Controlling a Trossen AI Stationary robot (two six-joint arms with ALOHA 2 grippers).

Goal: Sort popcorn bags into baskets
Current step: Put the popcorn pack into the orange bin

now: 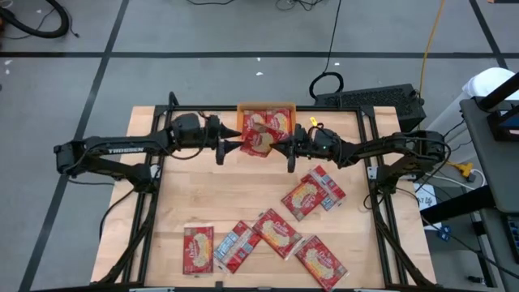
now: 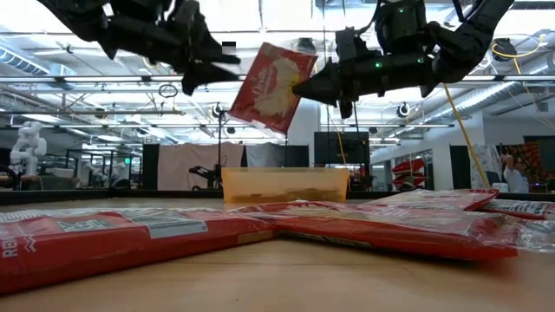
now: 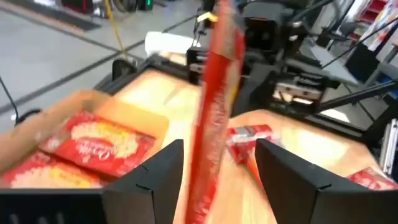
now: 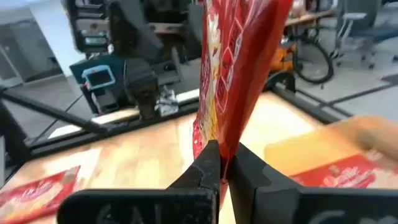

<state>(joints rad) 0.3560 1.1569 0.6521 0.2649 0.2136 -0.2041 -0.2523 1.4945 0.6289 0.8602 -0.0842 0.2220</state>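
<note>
A: Nearest the front edge of the pale wooden table [image 1: 203, 199], flat glossy red popcorn bags [image 1: 278, 233] lie scattered. I count six: four along the front, two in a cluster closer to the right arm, a couple showing silver-grey.

B: And up in the air?

A: One more, the held packet [image 2: 270, 87], a thin crinkly rectangle hanging tilted between the two arms. The right hand [image 4: 224, 163] has its fingers pinched tight on the packet's edge. The left hand [image 3: 217, 171] sits on the packet's other side, dark fingers spread apart, the packet edge-on in the gap, not touching either finger that I can see.

B: The bin?

A: Just beyond both hands, at the far edge: one translucent orange basket [image 1: 265, 107], rectangular, at least two packets already flat inside.
</note>
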